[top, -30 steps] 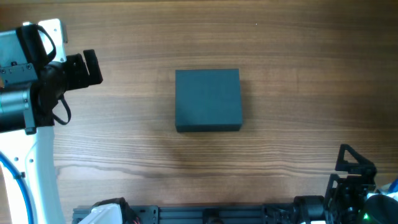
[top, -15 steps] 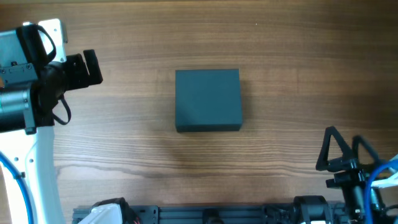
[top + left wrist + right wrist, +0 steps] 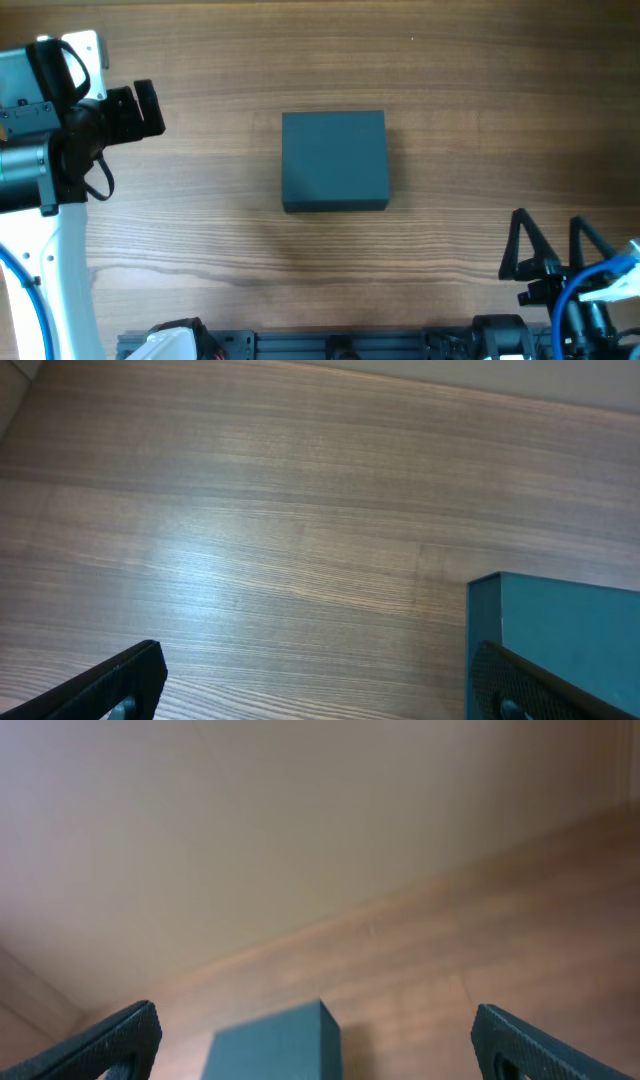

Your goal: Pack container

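Here, a shut teal box sits mid-tabletop; left hand at nine o'clock, right hand at five, both wide open, empty.

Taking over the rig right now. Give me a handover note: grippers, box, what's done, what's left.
Left gripper: open, empty, at the left edge of the table, well clear of the box.
Right gripper: open, empty, at the near right corner, fingers pointing towards the far side.
Box: mid-table, lid shut, neither arm touching it.
Done: nothing visible.
Left: open the lid, load, close. No items to pack are in view.
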